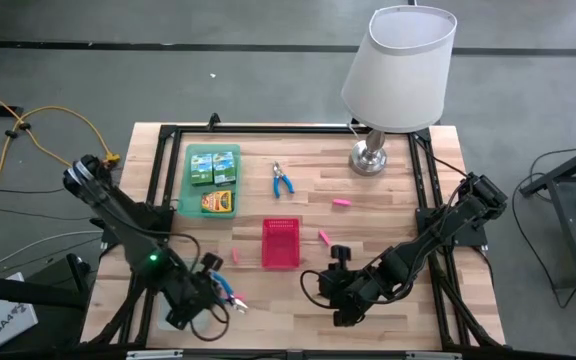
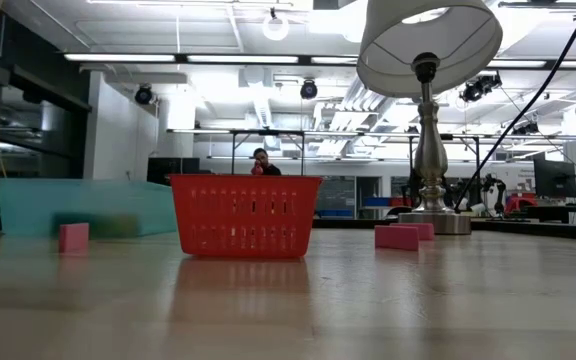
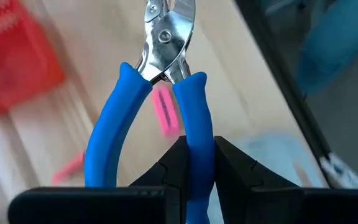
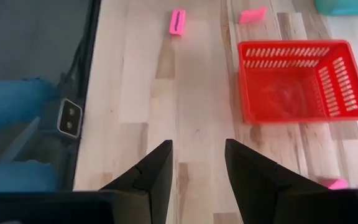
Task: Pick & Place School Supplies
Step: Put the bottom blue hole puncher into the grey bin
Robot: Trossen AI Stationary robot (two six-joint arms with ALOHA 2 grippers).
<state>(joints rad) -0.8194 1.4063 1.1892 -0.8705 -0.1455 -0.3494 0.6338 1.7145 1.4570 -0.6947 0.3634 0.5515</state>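
Note:
My left gripper (image 1: 216, 290) (image 3: 194, 149) is over the table's near-left part, shut on blue-handled pliers (image 1: 231, 296) (image 3: 160, 81). My right gripper (image 1: 315, 285) (image 4: 197, 152) waits open near the near edge, pointing at bare wood beside the red basket (image 1: 280, 243) (image 4: 300, 81), and touches nothing. A second blue-handled tool (image 1: 283, 180) lies flat on the table farther back. Green-and-yellow boxes (image 1: 213, 166) and a yellow box (image 1: 218, 201) lie in the green tray (image 1: 183, 190). Pink erasers (image 1: 341, 203) (image 1: 323, 237) (image 1: 235, 257) lie on the wood. My left gripper pinches one blue handle (image 3: 196, 134) of the pliers between its two fingers (image 3: 166, 171). The fingers lie along that handle. The other handle (image 3: 107, 137) stays free beside them, and the metal head (image 3: 166, 31) points away from the gripper. The pliers are clear of the table.
A lamp (image 1: 373, 155) (image 2: 430, 215) stands at the far right of the table. The basket (image 2: 246, 215) sits mid-table, with erasers (image 2: 73, 236) (image 2: 396, 236) around it. A black frame (image 1: 298, 128) runs along the table's edges. A person shows far behind in the low view.

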